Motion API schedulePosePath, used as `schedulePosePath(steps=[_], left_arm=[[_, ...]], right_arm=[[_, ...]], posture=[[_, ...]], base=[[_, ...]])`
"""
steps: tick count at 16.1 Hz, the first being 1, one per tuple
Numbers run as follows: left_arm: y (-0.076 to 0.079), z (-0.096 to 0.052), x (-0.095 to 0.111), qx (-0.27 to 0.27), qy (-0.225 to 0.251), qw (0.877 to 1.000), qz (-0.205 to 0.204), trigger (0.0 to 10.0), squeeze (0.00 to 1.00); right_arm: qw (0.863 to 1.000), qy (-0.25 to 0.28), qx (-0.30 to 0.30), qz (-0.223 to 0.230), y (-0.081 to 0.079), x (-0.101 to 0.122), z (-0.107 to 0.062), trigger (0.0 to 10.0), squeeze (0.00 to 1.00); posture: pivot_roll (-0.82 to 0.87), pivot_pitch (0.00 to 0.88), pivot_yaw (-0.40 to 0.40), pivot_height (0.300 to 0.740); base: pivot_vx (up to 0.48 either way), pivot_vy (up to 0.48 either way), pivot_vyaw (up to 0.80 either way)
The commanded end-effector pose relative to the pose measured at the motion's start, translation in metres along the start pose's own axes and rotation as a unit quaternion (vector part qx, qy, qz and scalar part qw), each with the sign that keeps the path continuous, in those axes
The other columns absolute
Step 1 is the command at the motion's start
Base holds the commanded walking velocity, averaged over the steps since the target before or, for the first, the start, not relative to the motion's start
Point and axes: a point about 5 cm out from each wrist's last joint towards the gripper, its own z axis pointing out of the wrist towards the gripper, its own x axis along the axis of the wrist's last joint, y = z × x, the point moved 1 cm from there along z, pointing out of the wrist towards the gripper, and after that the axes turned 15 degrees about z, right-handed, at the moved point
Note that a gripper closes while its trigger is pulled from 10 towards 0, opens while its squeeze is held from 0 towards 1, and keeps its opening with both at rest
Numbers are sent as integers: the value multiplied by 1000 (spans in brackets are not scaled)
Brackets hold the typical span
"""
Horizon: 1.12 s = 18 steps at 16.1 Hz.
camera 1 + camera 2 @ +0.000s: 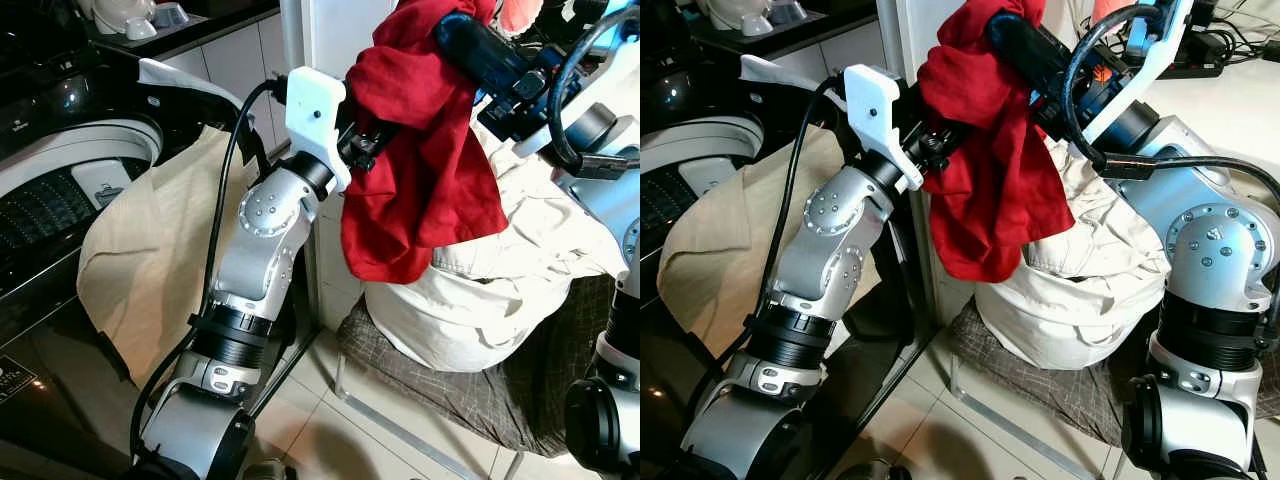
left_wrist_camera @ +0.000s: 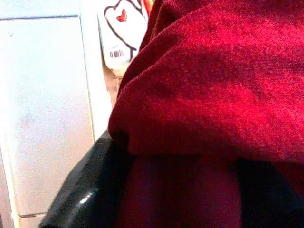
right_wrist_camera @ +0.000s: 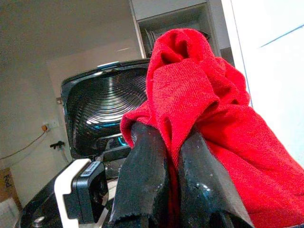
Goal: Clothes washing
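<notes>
A red garment [image 1: 420, 170] hangs in the air between my two arms, above a cream pile of laundry [image 1: 500, 290]. My right gripper [image 3: 173, 137] is shut on the garment's top fold, and its black fingers [image 1: 480, 45] reach in from the upper right. My left gripper [image 1: 375, 135] is pushed into the garment's left side. In the left wrist view its fingers [image 2: 76, 199] stand apart, with red cloth [image 2: 213, 95] lying over and between them. The top-loading washing machine [image 1: 60, 190] stands at the left, its lid [image 3: 102, 109] raised.
A beige cloth [image 1: 160, 260] drapes over the machine's right edge, beside my left arm. The cream pile rests on a grey checked fabric [image 1: 460, 380] over a metal frame [image 1: 390, 425]. A white cabinet [image 1: 340, 30] stands behind. Pale floor tiles [image 1: 310, 420] lie below.
</notes>
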Motion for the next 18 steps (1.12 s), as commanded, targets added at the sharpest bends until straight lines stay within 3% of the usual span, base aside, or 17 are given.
schedulePosePath(steps=[1, 12, 13, 14, 15, 18], left_arm=[[-4, 0, 9, 2, 22, 1000, 5, 0, 0], [-9, 1, 16, 1, 47, 998, -28, 0, 0], [-10, 1, 17, 4, 48, 998, -30, 0, 0], [-12, 2, 17, 13, 47, 998, -30, 0, 0], [-19, 4, 17, 31, 44, 998, -29, 0, 0], [-27, 5, 19, 44, 47, 998, -27, 0, 0]], right_arm=[[1000, 2, 10, -4, -6, 2, 0, 0, 0], [1000, 11, -16, 0, -3, -1, -5, 0, 0], [1000, 8, -29, -5, -1, -2, -6, 588, 0], [998, 5, -55, -4, 4, -3, -7, 10000, 0], [998, 4, -63, 8, 9, -4, -9, 10000, 1000], [997, -19, -74, 1, 10, -10, -15, 10000, 1000]], posture=[[-113, 0, 92, 740], [-118, 0, 113, 740], [-118, 0, 113, 740], [-121, 0, 115, 740], [-122, 0, 118, 740], [-124, 0, 122, 740]], base=[[0, 0, 0], [0, 0, 0], [0, 0, 0], [0, 0, 0], [0, 0, 0], [0, 0, 0]])
